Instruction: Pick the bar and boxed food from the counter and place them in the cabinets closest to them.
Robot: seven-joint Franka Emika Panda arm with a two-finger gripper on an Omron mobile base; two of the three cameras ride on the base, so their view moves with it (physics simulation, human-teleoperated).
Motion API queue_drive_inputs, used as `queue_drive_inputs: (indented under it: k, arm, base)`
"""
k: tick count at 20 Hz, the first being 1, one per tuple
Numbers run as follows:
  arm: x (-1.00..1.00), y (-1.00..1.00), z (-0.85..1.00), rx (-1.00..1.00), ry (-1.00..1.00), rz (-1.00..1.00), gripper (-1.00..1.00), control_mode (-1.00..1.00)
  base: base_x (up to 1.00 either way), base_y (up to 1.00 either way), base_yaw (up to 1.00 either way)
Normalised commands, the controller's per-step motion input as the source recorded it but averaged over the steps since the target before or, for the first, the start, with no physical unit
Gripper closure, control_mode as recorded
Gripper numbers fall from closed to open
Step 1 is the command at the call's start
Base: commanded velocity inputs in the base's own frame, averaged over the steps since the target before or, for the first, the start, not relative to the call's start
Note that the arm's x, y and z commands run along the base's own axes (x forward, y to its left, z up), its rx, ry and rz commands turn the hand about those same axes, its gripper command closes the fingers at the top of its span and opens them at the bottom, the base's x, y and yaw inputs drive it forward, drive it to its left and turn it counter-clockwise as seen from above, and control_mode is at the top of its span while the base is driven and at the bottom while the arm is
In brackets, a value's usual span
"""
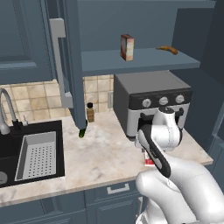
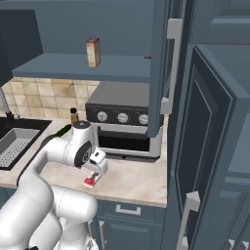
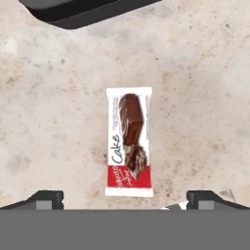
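We judge the job about half done: the boxed food (image 1: 127, 47) already stands upright on the open cabinets' shelf (image 1: 144, 61) above the toaster oven (image 1: 151, 103). The bar (image 3: 129, 141) lies flat on the counter (image 3: 53, 122), just in front of that oven. Our pincer (image 3: 125, 200) hangs spread wide over it, one fingertip to each side, touching nothing, so we must yet grasp, lift and shelve it.
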Motion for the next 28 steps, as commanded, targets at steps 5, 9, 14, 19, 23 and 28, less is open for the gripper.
queue_drive_inputs:
  k: [5,9,14,19,23,28]
  arm:
    - [0.00,-0.01,-0.21,-0.06,-0.17,0.00,-1.00,-1.00]
    - [0.00,0.00,-0.12,-0.04,-0.14,0.00,-1.00,-1.00]
    - [0.00,0.00,0.00,0.00,-0.01,0.00,-1.00,-1.00]
    - [0.00,0.00,-0.21,0.00,0.01,0.00,-1.00,-1.00]
    - [0.00,0.00,-0.31,-0.02,0.01,0.00,-1.00,-1.00]
    - [0.00,0.00,-0.34,-0.03,0.01,0.00,-1.00,-1.00]
  base:
    - [0.00,0.00,0.00]
    - [0.00,0.00,0.00]
    - [0.00,0.00,0.00]
    - [0.00,0.00,0.00]
    - [0.00,0.00,0.00]
    - [0.00,0.00,0.00]
